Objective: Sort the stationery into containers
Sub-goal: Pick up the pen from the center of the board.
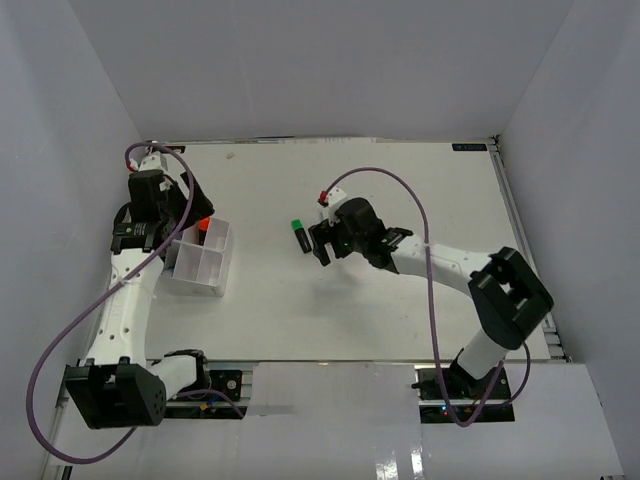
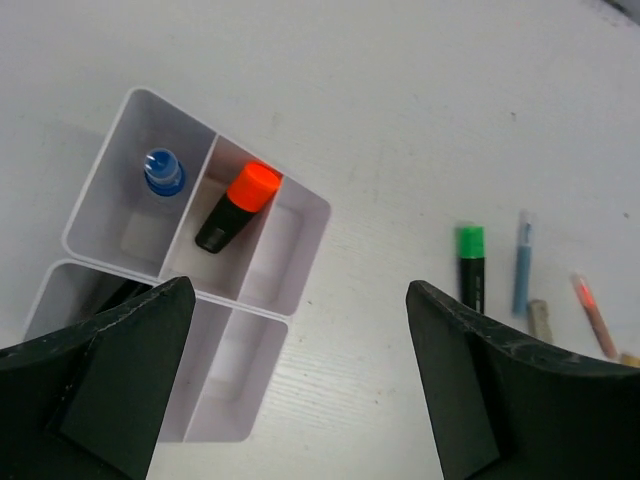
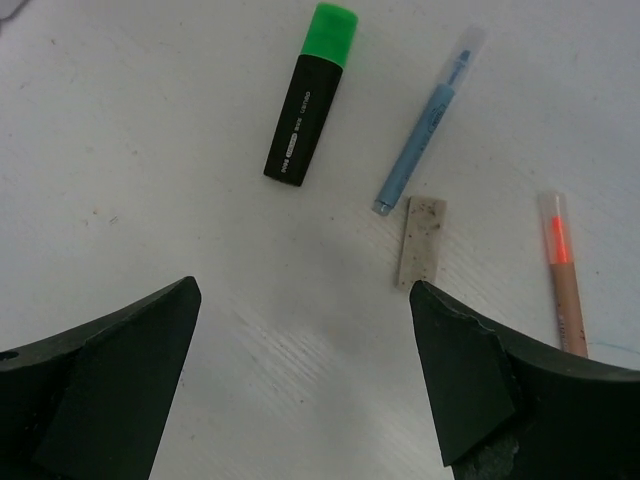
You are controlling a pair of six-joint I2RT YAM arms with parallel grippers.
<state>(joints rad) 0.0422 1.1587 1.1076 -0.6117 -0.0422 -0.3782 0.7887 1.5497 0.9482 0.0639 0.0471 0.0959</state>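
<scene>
A black highlighter with an orange cap (image 2: 236, 208) lies slanted in one compartment of the white translucent plastic organizer tray (image 2: 305, 262), in the upper left of the left wrist view. A clear bottle with a blue cap (image 2: 163, 172) stands in the compartment to its left, and a dark item lies in a compartment below, so at least three items look sorted. Not yet sorted, on the white surface (image 3: 150, 150) across the top of the right wrist view, are a black highlighter with a green cap (image 3: 311, 95), a thin blue pen (image 3: 428, 125), a small tan speckled block (image 3: 422, 241) and a thin pen with a pink band (image 3: 562, 275). The left gripper (image 2: 300, 400) hangs above the tray, jaws wide and empty. The right gripper (image 3: 305, 390) hovers over the loose items, jaws wide, holding nothing.
</scene>
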